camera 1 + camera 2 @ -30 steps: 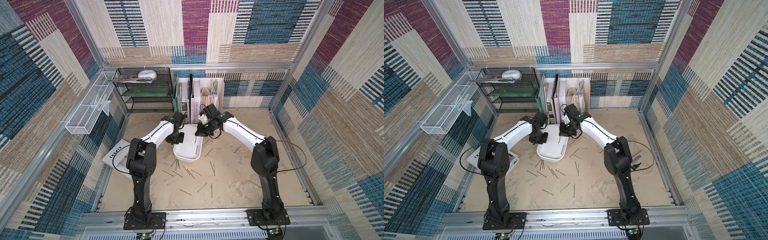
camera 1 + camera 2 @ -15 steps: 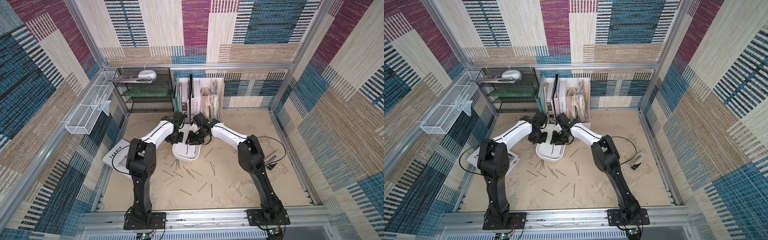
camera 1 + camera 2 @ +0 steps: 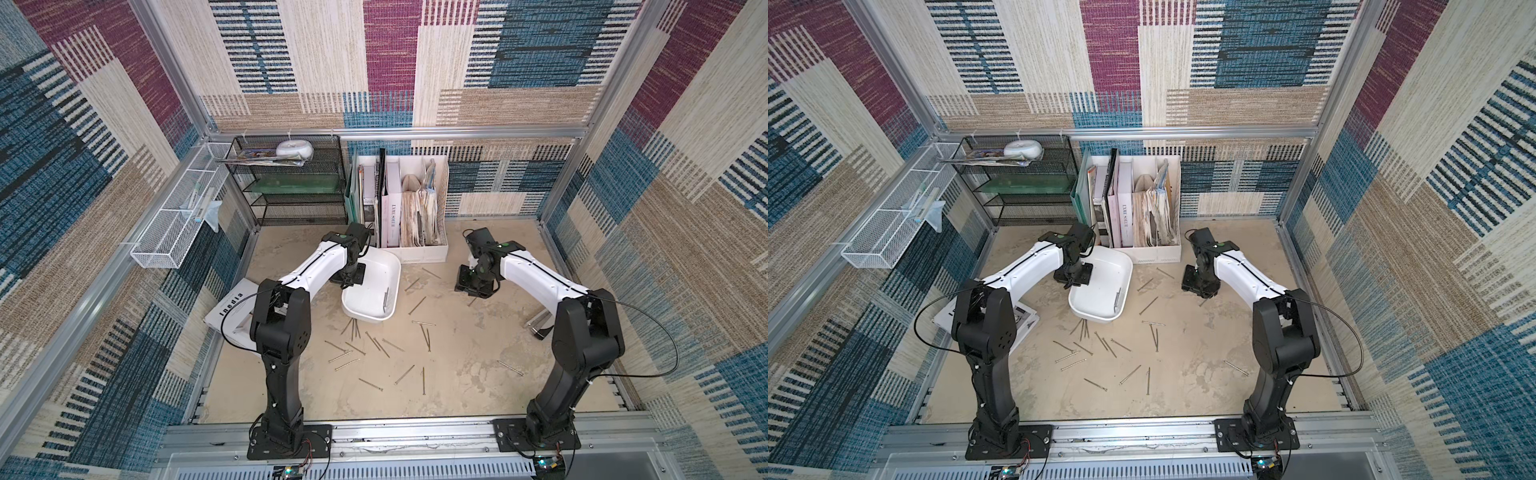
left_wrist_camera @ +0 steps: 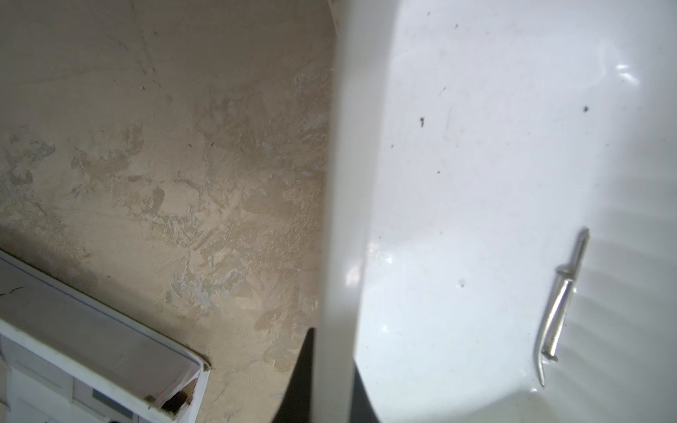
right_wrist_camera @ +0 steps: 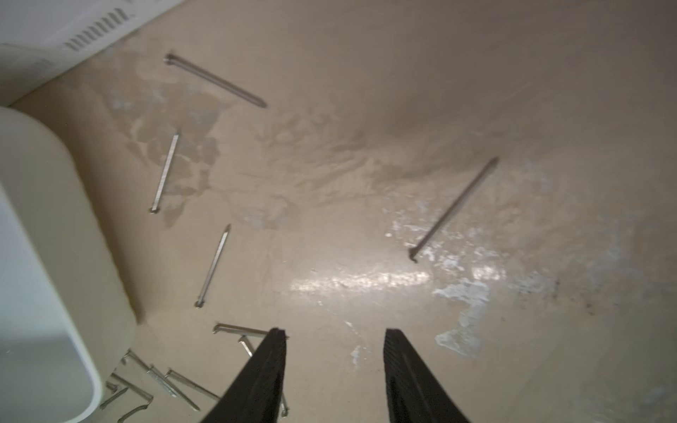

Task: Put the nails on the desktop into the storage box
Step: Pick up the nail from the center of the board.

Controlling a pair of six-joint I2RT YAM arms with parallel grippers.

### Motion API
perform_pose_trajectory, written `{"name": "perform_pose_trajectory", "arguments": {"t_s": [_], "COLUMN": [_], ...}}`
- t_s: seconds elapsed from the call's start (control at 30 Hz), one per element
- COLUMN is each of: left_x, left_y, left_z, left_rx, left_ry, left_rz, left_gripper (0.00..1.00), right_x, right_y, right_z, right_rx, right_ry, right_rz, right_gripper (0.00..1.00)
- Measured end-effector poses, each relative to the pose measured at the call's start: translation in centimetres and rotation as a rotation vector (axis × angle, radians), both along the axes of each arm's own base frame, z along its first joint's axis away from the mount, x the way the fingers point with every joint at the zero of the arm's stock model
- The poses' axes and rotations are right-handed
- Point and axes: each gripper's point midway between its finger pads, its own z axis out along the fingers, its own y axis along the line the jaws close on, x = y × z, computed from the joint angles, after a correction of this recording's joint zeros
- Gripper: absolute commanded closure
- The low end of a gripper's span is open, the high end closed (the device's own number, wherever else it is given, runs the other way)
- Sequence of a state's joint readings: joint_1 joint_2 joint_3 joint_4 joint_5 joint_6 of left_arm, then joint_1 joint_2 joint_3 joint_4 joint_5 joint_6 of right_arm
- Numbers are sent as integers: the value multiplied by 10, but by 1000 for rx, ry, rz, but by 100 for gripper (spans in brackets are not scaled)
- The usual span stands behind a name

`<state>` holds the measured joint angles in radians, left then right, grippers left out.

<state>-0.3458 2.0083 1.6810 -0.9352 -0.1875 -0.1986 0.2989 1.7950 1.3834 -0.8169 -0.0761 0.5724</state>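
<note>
Beige mottled desktop (image 3: 457, 374) fills the cell floor, and on my screen the right gripper (image 5: 336, 333) hangs just above it, jaws apart with nothing between them. Several nails (image 5: 214, 265) lie nearest its tips. One of them runs behind a finger (image 5: 263, 373) in the wrist view, and a lone nail (image 5: 454, 208) lies farther out. Across from it, the left gripper (image 3: 349, 277) is clamped on the side wall of the box (image 3: 372, 272), which sits near the file holder (image 3: 419, 251). Two nails (image 4: 560, 304) lie inside the box against the far wall. The rest are scattered over the desktop in front of the box, a few just beside its near wall, so I judge the job barely begun. My worry is that these nails lie flat on a hard surface, so closing fingers could skid over one or flick it away. Where they cross, I might pinch two and drop one short of the box. Held by a single wall, the box could tip or slide if I bump it, and the nails inside would roll. A low sweep of the right arm could also scatter the loose ones.
</note>
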Motion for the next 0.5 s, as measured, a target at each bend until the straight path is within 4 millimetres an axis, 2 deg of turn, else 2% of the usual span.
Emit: {"name": "perform_pose_trajectory", "arguments": {"t_s": [0.1, 0.4, 0.5], "left_x": [0, 0, 0], "left_y": [0, -1, -1], "left_z": [1, 1, 1], "left_rx": [-1, -2, -4], "left_ry": [-2, -1, -1], "left_rz": [-1, -2, -3], "left_gripper": [100, 100, 100], "right_x": [4, 25, 31], "right_y": [-21, -41, -42], "right_z": [-18, -56, -67], "right_rx": [-46, -103, -124], "right_ry": [44, 134, 167], "right_rz": [-40, -70, -60], "right_gripper": [50, 51, 53]}}
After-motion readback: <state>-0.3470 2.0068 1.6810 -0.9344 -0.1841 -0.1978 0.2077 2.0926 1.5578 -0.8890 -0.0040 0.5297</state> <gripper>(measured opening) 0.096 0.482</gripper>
